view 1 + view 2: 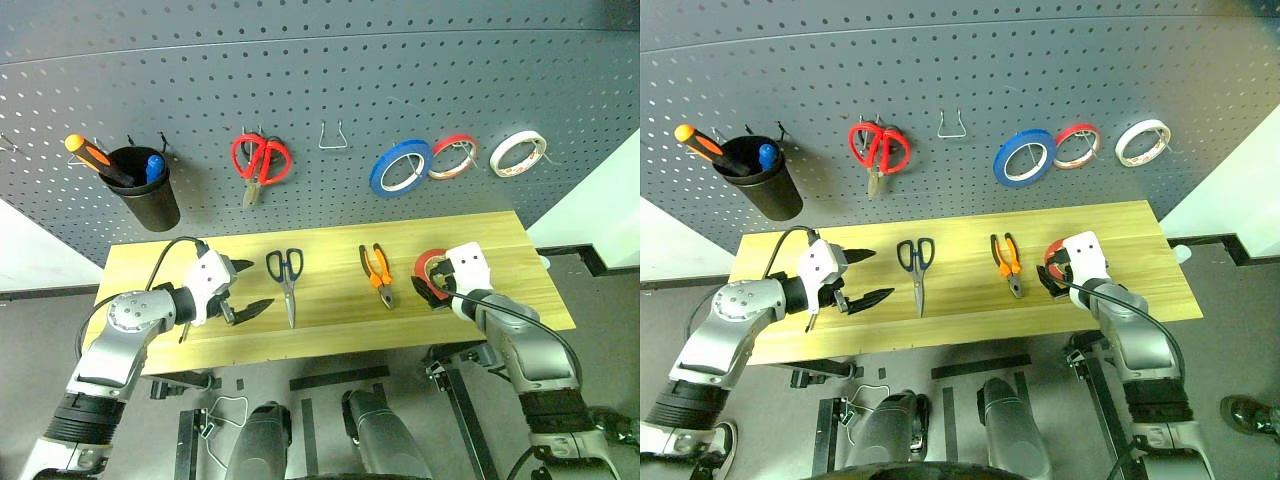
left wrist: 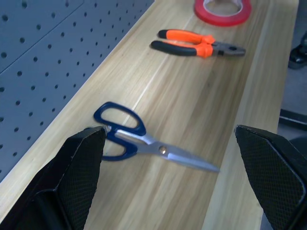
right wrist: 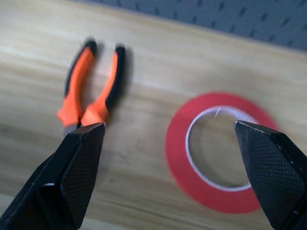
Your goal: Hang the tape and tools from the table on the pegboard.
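Observation:
The red tape (image 3: 218, 151) lies flat on the table (image 1: 330, 322) near its right end. My right gripper (image 3: 168, 127) hovers just above it, open, one finger over the roll and the other by the pliers' jaws. The orange-and-black pliers (image 1: 377, 275) lie just left of the tape. The dark-handled scissors (image 1: 285, 278) rest mid-table, blades toward the front edge. My left gripper (image 1: 250, 287) stands open to their left, pointing at them, nothing between its fingers (image 2: 81, 167). The pegboard (image 1: 400, 80) rises behind the table.
On the pegboard hang a black cup (image 1: 145, 190) with an orange-handled tool, red-handled scissors (image 1: 262, 160), a bare wire hook (image 1: 333, 135), a blue roll (image 1: 400, 166), a thin red roll (image 1: 453, 157) and a white roll (image 1: 517, 153).

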`<state>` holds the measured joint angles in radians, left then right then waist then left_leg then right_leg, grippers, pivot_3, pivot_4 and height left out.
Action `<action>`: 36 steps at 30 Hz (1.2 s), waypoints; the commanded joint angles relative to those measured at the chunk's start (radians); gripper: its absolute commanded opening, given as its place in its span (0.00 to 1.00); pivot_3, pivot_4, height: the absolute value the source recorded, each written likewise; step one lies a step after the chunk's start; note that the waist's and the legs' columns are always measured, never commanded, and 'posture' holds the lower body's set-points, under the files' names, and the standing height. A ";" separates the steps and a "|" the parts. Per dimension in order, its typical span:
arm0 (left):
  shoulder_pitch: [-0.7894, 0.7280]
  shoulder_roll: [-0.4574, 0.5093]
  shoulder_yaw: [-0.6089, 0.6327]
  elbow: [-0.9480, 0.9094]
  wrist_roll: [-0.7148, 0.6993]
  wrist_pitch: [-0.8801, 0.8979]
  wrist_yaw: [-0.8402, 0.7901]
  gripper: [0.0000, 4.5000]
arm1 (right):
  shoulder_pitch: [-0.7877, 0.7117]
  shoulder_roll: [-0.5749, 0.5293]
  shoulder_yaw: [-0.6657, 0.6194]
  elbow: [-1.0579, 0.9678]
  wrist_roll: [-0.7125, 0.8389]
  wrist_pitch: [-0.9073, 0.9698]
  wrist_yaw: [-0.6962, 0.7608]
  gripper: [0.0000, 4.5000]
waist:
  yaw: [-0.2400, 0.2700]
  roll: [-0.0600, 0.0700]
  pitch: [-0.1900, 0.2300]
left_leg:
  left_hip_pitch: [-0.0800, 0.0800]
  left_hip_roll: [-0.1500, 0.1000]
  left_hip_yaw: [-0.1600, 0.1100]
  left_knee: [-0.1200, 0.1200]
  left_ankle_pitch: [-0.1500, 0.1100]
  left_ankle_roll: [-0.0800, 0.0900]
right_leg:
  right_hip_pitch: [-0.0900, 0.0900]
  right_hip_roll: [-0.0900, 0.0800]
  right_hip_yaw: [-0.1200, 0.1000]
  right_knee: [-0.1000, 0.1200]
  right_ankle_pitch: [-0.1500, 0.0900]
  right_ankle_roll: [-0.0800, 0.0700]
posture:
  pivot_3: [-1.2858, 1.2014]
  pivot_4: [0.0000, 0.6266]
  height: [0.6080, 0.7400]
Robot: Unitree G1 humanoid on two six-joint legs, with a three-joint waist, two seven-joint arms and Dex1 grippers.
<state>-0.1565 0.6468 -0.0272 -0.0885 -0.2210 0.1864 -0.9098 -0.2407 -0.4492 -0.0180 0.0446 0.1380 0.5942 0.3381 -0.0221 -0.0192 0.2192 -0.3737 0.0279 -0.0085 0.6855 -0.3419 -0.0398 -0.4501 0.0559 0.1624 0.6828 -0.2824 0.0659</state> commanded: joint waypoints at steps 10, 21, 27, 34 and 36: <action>0.047 0.027 0.035 -0.112 -0.025 0.050 0.008 0.99 | -0.142 -0.009 0.010 0.182 -0.039 -0.060 0.048 1.00 | 0.001 -0.001 0.024 | 0.000 0.000 -0.001 0.000 0.000 0.000 | 0.000 0.000 0.000 0.000 0.000 0.000 | 0.55 0.46 1.00; 0.162 0.069 0.092 -0.251 -0.060 0.130 0.026 0.99 | -0.190 -0.014 0.051 0.304 -0.048 -0.072 0.172 1.00 | 0.001 0.000 0.079 | 0.000 -0.001 -0.002 -0.001 0.000 0.000 | 0.000 -0.005 -0.006 0.000 0.000 0.000 | 0.57 0.57 1.00; 0.202 0.084 0.110 -0.302 -0.075 0.159 0.032 0.99 | -0.216 -0.013 0.045 0.351 -0.053 -0.062 0.185 1.00 | 0.001 -0.004 0.094 | 0.000 -0.001 -0.003 -0.001 0.000 0.000 | 0.000 -0.006 -0.008 0.000 0.000 0.000 | 0.57 0.59 1.00; 0.198 0.090 0.115 -0.299 -0.068 0.165 0.040 0.99 | -0.260 0.000 0.000 0.410 -0.021 -0.038 0.185 1.00 | 0.001 -0.008 0.101 | 0.001 -0.002 -0.003 -0.001 0.001 -0.001 | 0.001 -0.011 -0.012 0.000 0.002 0.001 | 0.57 0.58 1.00; 0.190 0.092 0.115 -0.289 -0.066 0.162 0.038 0.99 | -0.264 -0.004 -0.001 0.422 -0.028 -0.049 0.182 1.00 | 0.003 -0.008 0.101 | 0.001 -0.002 -0.003 -0.001 0.001 -0.002 | 0.001 -0.011 -0.012 0.000 0.002 0.001 | 0.57 0.57 1.00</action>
<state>0.0381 0.7296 0.0625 -0.3654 -0.2753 0.3603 -0.8709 -0.5078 -0.4519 -0.0023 0.4375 0.1089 0.5491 0.5271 -0.0192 -0.0273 0.3204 -0.3730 0.0255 -0.0118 0.6850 -0.3406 -0.0420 -0.4493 0.0446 0.1500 0.6825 -0.2801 0.0669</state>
